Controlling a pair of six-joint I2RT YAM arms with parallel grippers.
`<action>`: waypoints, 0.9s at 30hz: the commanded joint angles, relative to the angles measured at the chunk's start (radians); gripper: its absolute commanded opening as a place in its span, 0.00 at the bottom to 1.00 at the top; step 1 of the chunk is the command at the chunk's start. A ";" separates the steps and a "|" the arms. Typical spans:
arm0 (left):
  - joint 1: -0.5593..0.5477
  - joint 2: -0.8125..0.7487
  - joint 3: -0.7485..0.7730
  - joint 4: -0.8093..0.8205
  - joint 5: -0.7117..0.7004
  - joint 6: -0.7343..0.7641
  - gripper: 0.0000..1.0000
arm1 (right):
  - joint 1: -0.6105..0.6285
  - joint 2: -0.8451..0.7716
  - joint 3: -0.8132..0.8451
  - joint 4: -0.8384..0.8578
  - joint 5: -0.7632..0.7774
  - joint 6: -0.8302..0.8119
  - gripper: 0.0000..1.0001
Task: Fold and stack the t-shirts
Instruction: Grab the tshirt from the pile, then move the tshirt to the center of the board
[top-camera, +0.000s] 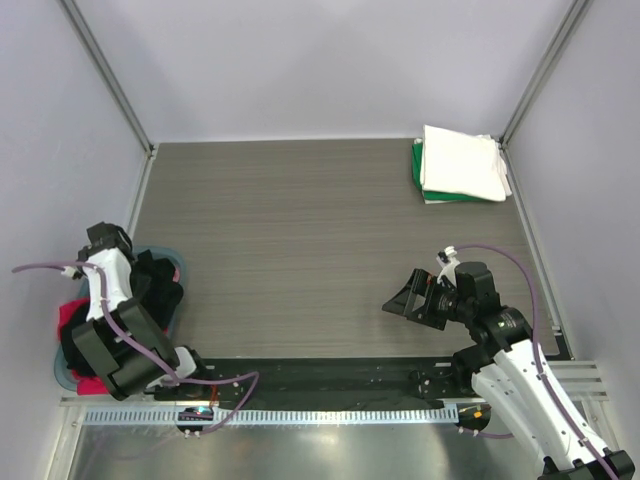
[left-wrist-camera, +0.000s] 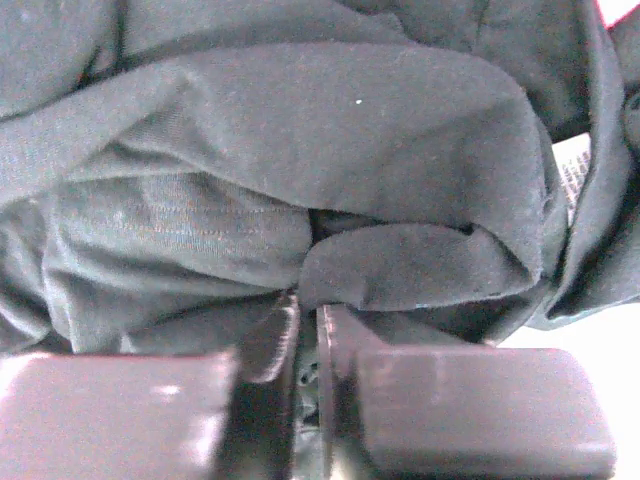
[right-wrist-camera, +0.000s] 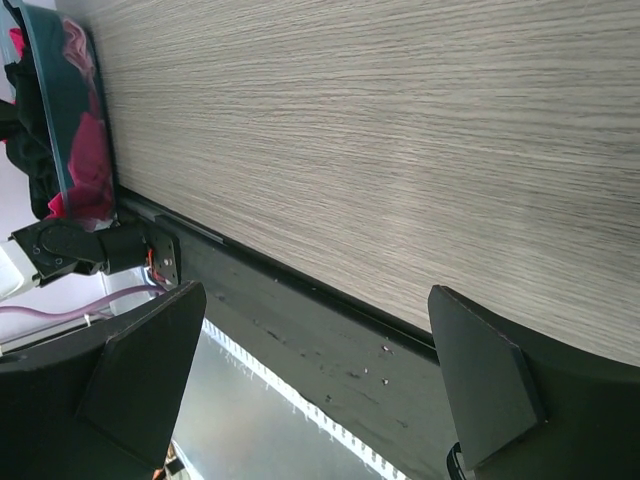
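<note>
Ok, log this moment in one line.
left end effector: shut on black t-shirt in tub | right end effector: open, empty, above table | stack: white t-shirt on green t-shirt, far right corner

We see the worktop (top-camera: 300, 220) from above under bright, even, diffuse light, and the shadows on it are faint and soft-edged. The metal strip (top-camera: 300, 445) along the worktop's near edge carries a dull sheen. The left wrist view is bright and washed out. The black t-shirt (left-wrist-camera: 300, 150) has little contrast, the left end effector (left-wrist-camera: 308, 325) is blurred with a small glare spot, and small patches past the cloth blow out white. In the right wrist view the worktop's grain is sharp, while the fingers (right-wrist-camera: 140, 370) of the right end effector (right-wrist-camera: 315, 300) are dark and slightly soft.
</note>
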 joint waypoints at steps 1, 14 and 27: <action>0.009 -0.046 0.066 0.003 0.006 0.011 0.00 | 0.005 0.008 -0.002 0.019 -0.006 -0.019 1.00; -0.040 -0.163 0.681 -0.009 0.492 -0.225 0.00 | 0.005 0.035 0.040 0.038 0.001 -0.014 0.99; -0.742 0.211 1.548 0.213 0.712 -0.420 0.00 | 0.004 0.082 0.228 0.036 0.067 -0.017 1.00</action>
